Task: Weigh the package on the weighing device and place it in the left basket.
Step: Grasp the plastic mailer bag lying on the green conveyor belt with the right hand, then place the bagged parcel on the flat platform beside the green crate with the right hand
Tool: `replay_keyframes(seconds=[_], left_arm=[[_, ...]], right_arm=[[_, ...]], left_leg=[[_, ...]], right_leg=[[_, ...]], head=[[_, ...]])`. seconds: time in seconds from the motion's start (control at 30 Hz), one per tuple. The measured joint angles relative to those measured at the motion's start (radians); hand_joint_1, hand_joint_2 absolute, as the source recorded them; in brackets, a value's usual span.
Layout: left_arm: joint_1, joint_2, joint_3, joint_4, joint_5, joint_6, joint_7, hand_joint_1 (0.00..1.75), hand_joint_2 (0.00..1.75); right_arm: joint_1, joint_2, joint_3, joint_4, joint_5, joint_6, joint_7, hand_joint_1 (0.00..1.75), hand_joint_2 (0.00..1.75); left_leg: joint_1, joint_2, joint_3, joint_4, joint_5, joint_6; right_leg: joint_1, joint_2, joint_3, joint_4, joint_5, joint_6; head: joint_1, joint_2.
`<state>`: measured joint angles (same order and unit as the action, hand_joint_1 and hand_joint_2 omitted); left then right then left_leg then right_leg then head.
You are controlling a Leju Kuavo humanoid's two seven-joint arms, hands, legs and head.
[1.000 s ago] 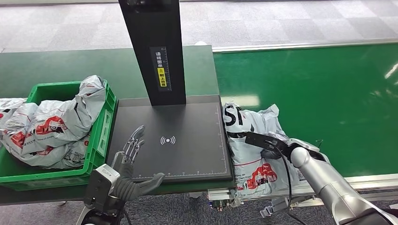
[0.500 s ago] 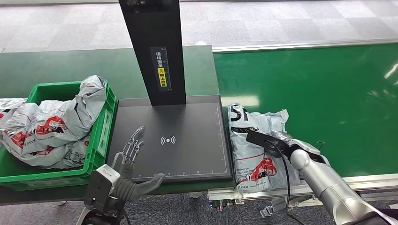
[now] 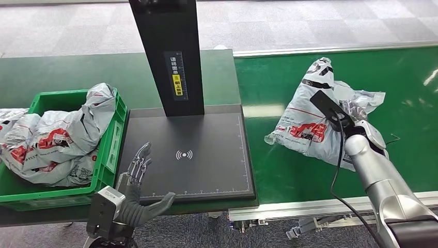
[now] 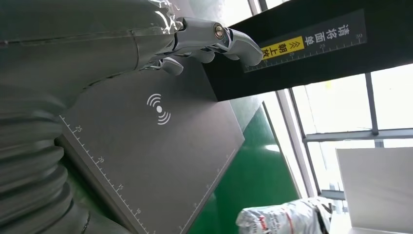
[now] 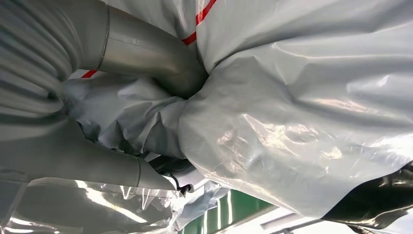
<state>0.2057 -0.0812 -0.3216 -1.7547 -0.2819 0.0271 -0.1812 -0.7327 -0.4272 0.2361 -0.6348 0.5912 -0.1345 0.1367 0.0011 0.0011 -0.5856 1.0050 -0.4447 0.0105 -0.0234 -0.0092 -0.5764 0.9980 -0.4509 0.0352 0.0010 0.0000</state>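
A grey plastic package (image 3: pixel 310 119) with red and black print hangs above the green conveyor belt (image 3: pixel 392 77), right of the scale. My right hand (image 3: pixel 356 114) grips it by bunched plastic at its right side; the right wrist view shows the thumb (image 5: pixel 141 53) dug into the crumpled package (image 5: pixel 292 117). The black weighing platform (image 3: pixel 206 165) with its wave mark lies bare in the middle. My left hand (image 3: pixel 135 178) hovers open over the platform's front left corner, fingers (image 4: pixel 214 39) stretched out. The green basket (image 3: pixel 111 150) stands at the left, holding several similar packages.
A tall black post (image 3: pixel 168 57) with a yellow label rises from the back of the scale. The table's front edge (image 3: pixel 330 206) runs below the belt. The lifted package (image 4: pixel 282 222) appears far off in the left wrist view.
My right hand has lifted the package off the belt's front edge and carried it up and away to the right. My left hand has sunk slightly.
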Motion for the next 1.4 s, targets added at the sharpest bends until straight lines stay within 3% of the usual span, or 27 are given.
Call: replay_keyframes(seconds=[0.3, 0.53, 0.97, 1.2, 1.4], left_arm=[[0.006, -0.001, 0.002, -0.001, 0.001, 0.033, -0.003, 0.00, 1.75], [0.004, -0.001, 0.002, -0.001, 0.003, 0.048, -0.011, 0.00, 1.75], [-0.032, -0.001, -0.005, 0.018, 0.003, 0.014, -0.023, 0.00, 1.75], [-0.067, 0.001, -0.024, 0.044, 0.016, -0.009, -0.023, 0.00, 1.75], [-0.083, 0.004, -0.041, 0.058, 0.027, -0.010, -0.023, 0.00, 1.75]], right_arm=[[-0.026, 0.057, -0.082, -0.006, 0.000, -0.058, -0.102, 1.75, 1.75], [-0.003, 0.140, -0.064, -0.147, -0.064, 0.071, -0.172, 1.75, 1.75], [0.105, 0.228, 0.180, -0.424, -0.281, 0.257, -0.152, 1.75, 1.75], [0.106, 0.251, 0.309, -0.430, -0.343, 0.290, -0.137, 1.75, 1.75], [0.043, 0.293, 0.408, -0.359, -0.345, 0.285, -0.125, 1.75, 1.75]], left_leg=[[0.000, 0.000, -0.001, 0.000, 0.000, 0.000], [0.001, 0.000, -0.001, 0.000, 0.000, -0.001], [0.001, 0.000, -0.001, 0.000, 0.001, -0.001], [0.001, 0.000, -0.001, 0.000, 0.001, -0.001], [0.001, 0.001, -0.001, 0.000, 0.001, -0.001]], right_leg=[[0.000, 0.000, 0.000, 0.000, 0.000, 0.000], [0.001, 0.000, -0.001, 0.000, 0.000, 0.000], [0.001, 0.000, -0.002, 0.000, 0.000, 0.000], [0.001, 0.001, -0.002, 0.000, 0.000, 0.000], [0.001, 0.002, -0.002, 0.001, 0.000, 0.000]], head=[[0.000, 0.000], [0.000, 0.000], [0.000, 0.000], [0.000, 0.000], [0.000, 0.000]])
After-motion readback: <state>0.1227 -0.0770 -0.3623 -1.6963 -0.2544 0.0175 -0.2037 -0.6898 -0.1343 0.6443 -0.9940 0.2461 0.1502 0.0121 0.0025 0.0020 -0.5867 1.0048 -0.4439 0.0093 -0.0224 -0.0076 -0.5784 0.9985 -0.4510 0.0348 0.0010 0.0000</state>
